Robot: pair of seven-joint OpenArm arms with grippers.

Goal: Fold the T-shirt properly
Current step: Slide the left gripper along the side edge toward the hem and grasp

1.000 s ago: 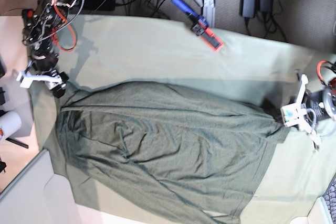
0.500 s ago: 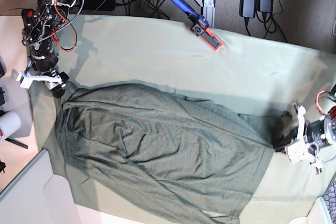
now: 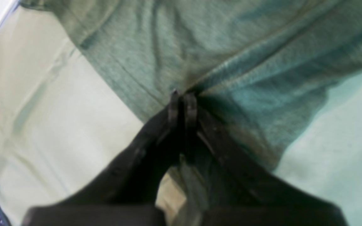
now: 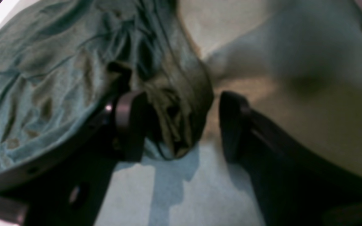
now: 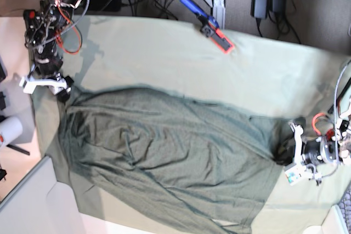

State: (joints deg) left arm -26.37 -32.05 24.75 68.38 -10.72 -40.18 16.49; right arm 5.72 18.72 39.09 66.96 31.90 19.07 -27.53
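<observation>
Soft, wrinkly knit like this T-shirt, spread wide across the pale green tabletop, will sag and stretch rather than hold shape, so you should take it by hems and corners, not mid-panel. Your left gripper is pinched tight on a ridge of fabric at one edge. Your right gripper stands spread around a bunched corner at the far side, not clamping it.

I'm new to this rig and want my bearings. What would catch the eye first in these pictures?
The dark T-shirt spreads across the pale tablecloth. The left gripper is shut on the T-shirt's edge, at the base view's right. The right gripper stands open at the opposite end, a bunched corner between its fingers.
</observation>
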